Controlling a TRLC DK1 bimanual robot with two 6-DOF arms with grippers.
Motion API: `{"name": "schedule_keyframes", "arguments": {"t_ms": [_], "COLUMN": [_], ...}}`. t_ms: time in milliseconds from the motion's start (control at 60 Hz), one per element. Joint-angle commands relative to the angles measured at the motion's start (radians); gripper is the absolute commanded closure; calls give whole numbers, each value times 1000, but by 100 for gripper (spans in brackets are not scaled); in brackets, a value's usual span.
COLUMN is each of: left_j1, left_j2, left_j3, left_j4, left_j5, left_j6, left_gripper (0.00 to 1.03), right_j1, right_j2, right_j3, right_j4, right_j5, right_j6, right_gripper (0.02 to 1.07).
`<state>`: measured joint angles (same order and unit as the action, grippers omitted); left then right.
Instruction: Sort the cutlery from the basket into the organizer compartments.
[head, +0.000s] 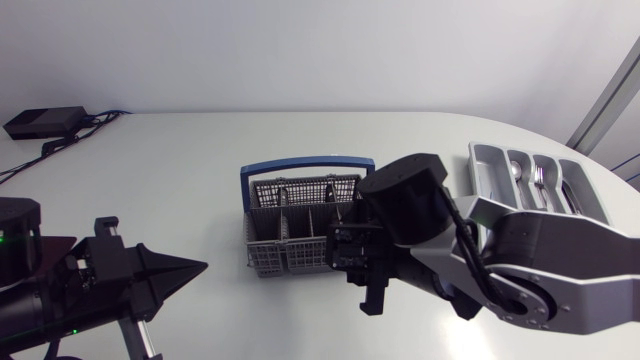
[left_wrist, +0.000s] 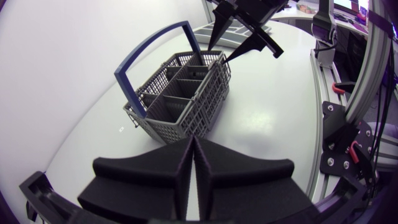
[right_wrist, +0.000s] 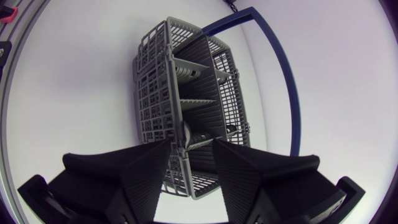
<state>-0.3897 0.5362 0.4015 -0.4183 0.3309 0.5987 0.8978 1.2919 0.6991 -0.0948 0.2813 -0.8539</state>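
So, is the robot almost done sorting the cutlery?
Partly. Some cutlery already lies in the organizer. The right tool hangs open above the basket, holding nothing; the left tool sits shut off to the side. Something shiny seems left inside the basket, so more sorting probably remains.

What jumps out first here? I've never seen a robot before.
The grey basket with its blue handle, mid-table, catches the eye first, with the right arm holding its black jaws open above one end. A silver organizer at the table's right edge already holds some cutlery.
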Motion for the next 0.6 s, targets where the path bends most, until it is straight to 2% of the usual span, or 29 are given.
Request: {"name": "schedule_keyframes", "arguments": {"t_ms": [0,150,350,583], "left_j1": [-6,-40,-144,-236], "left_j2": [-5,25,154,406], "left_j3": [-38,-41,19,152], "left_j4": [10,44,90,208], "left_j5": [-3,0,0,-4], "left_j6": [27,29,42,44], "left_gripper": [98,98,98,96], "right_j1": [16,20,23,7], "right_j2": [24,10,-59,-180], "right_j3": [16,20,-20,-127], "right_j4": [17,17,15,21], "right_j5": [19,30,33,33], "right_j6": [-20,-17,15,59], "right_gripper": [60,60,59,59]}}
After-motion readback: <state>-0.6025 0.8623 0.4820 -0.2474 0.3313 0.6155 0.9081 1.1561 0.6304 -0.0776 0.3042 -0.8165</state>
